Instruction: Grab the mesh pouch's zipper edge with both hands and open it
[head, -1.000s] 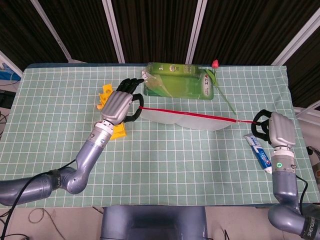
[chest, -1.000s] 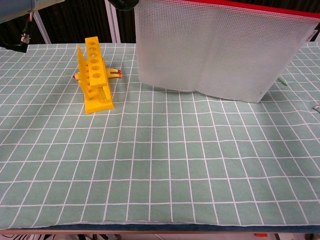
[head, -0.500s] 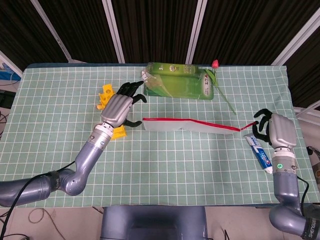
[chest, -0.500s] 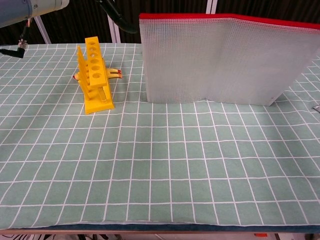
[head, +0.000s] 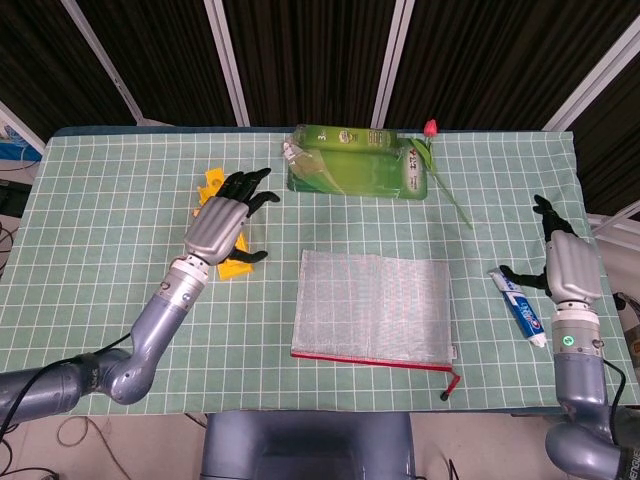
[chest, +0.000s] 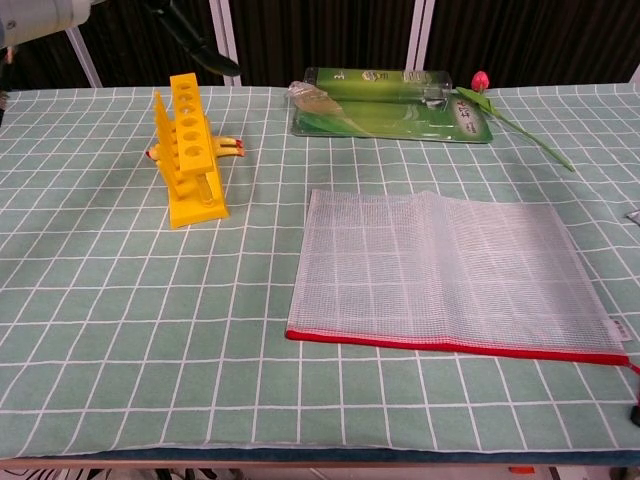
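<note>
Mesh pouch (head: 374, 305) lying flat at frame center on table (head: 100, 190); left hand (head: 225, 220) and right hand (head: 562, 265) both released, fingers spread.

One mesh pouch (head: 373, 304), one yellow rack (chest: 187, 150), one toothpaste tube (head: 518, 307), one green packet (head: 358, 161), one flower (head: 440, 165).

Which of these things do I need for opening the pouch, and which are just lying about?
For the job:
- mesh pouch, flat on the table
- its red zipper edge, on the near side
- left hand and right hand, both holding nothing

Lying about:
- yellow rack
- green packet
- flower
- toothpaste tube
</note>
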